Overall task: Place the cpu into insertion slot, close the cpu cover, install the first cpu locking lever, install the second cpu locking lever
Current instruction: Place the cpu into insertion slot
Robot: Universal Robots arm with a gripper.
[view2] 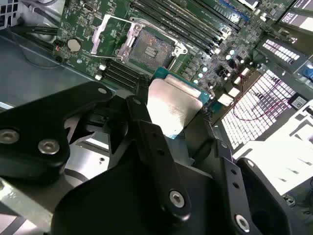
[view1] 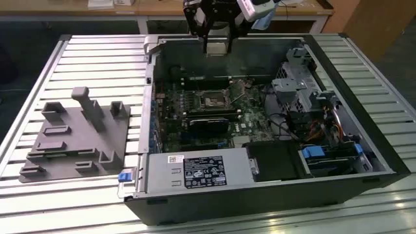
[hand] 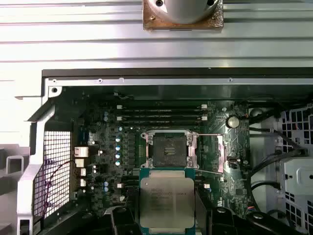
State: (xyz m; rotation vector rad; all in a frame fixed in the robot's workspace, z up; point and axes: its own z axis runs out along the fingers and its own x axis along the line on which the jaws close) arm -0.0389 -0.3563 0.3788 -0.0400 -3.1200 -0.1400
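My gripper [view1: 217, 45] hangs above the motherboard in the open computer case [view1: 383, 161], shut on the cpu [view1: 217, 48]. In both wrist views the cpu [hand: 167, 198] [view2: 173, 105] is a flat square chip with a dull metallic top, clamped by its edges between the black fingers [hand: 122, 221] [view2: 142, 122]. The insertion slot [view1: 212, 100] [hand: 168, 150] [view2: 150, 50] lies below on the green motherboard, its dark centre uncovered. The cpu cover [hand: 215, 152] [view2: 113, 35], a thin silvery frame, stands swung open beside the slot. The cpu is well above the slot, touching nothing.
A black fan card [view1: 208, 122] lies just in front of the slot. A drive cage [view1: 293, 87] and cables fill the exterior view's right of the case, a power supply [view1: 195, 171] the near side. A grey fixture tray [view1: 71, 139] sits on the slatted table [view1: 97, 58].
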